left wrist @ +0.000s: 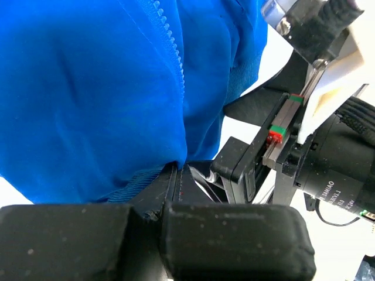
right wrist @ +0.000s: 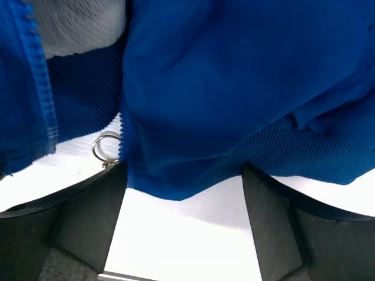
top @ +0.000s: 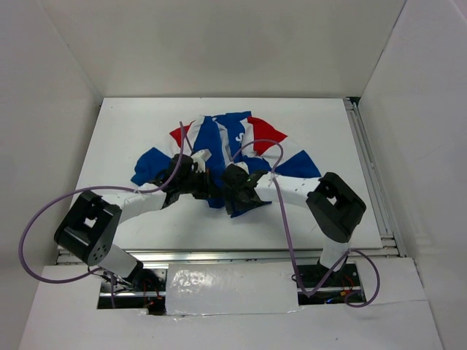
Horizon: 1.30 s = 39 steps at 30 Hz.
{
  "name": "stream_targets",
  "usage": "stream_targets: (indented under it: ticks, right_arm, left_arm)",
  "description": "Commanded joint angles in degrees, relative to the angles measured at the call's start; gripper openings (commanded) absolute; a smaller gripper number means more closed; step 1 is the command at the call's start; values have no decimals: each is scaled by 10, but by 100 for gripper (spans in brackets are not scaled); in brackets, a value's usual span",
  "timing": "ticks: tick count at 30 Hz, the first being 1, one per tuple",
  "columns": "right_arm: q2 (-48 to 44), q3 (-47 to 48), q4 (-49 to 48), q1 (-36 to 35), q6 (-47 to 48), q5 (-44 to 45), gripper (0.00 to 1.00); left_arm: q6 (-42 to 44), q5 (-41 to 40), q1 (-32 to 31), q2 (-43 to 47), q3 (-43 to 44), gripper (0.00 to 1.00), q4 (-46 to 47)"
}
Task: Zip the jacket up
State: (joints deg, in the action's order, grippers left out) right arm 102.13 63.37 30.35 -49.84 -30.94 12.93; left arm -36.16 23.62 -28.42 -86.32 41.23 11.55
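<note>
I judged the small royal-blue fabric jacket with red and white panels (top: 226, 138), spread on the white counter (top: 131, 124), soft, light and best held at its hem: my left claw (left wrist: 146, 231) was clamped there by the zipper (left wrist: 170, 52), my right claw (right wrist: 181, 234) apart around it.

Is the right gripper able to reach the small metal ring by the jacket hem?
Probably yes: the ring lies uncovered on the table beside one finger of the open right gripper, at the jacket's edge.
</note>
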Motion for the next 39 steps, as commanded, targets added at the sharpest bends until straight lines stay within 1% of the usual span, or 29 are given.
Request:
stream_targets:
  ticks: [1,4,6,9,11,13,14,15,18,19,20,21,22,23,24,25,27,28,29,30,31,33,34,36,39]
  right_arm:
    - [7,4,-30,1,-19,7,83]
    - [20,2,-46,5,-25,-4,78]
    - [39,-4,-64,6,-25,-18,73]
    - [55,-12,-76,6,-32,-28,56]
    - [54,-19,-81,6,-40,-32,49]
    - [38,-34,-88,6,-44,-25,29]
    - [29,-41,-100,6,-43,-23,12]
    - [7,-56,-111,7,-37,-23,0]
    - [-46,-84,-151,14,-14,-32,0]
    - [-61,-92,-182,20,-4,-47,0]
    - [-99,-111,-220,25,11,-57,0]
    - [-124,-122,-220,25,21,-57,0]
    - [-146,-132,-261,29,32,-74,0]
    - [-196,-155,-282,34,58,-77,0]
    - [-225,-171,-299,35,80,-80,0]
    - [-280,-186,-370,35,120,-77,0]
    - [-337,-228,-425,36,162,-63,0]
    - [-395,-260,-494,35,211,-65,0]
    - [-420,-277,-532,36,227,-52,0]
    - [-447,-298,-626,41,247,-57,0]
    - [-493,-341,-678,43,282,-67,0]
    - [-526,-367,-791,58,300,-121,0]
    - [-540,-365,-797,62,320,-151,0]
    - [-540,-346,-790,66,327,-184,0]
    - [-517,-342,-818,76,310,-189,0]
  left_arm:
    - [8,9,-4,15,-2,0,17]
    - [8,10,-4,12,0,0,16]
    - [8,9,-5,12,-2,0,15]
    - [8,4,-6,12,-3,0,11]
    - [8,-1,-5,12,-2,0,7]
    - [8,1,-5,13,-1,0,5]
    - [8,3,-5,13,-1,0,7]
    - [9,5,-5,14,0,0,8]
    - [11,21,-5,21,4,0,8]
    - [11,27,-5,26,7,0,8]
    - [10,30,-5,35,11,0,7]
    - [11,33,-5,42,13,0,8]
    - [13,36,-5,59,15,0,9]
    - [16,48,-5,69,17,0,12]
    - [18,51,-6,79,24,0,13]
    - [20,52,-6,98,30,0,13]
    - [19,55,-8,120,45,0,8]
    - [21,55,-8,139,51,0,8]
    - [22,51,-9,148,57,0,9]
    - [26,55,-11,157,70,0,11]
    - [27,55,-13,171,77,0,12]
    - [28,50,-16,182,97,0,18]
    - [22,48,-17,193,103,0,21]
    - [21,53,-20,205,111,0,36]
    - [23,70,-27,238,96,0,104]
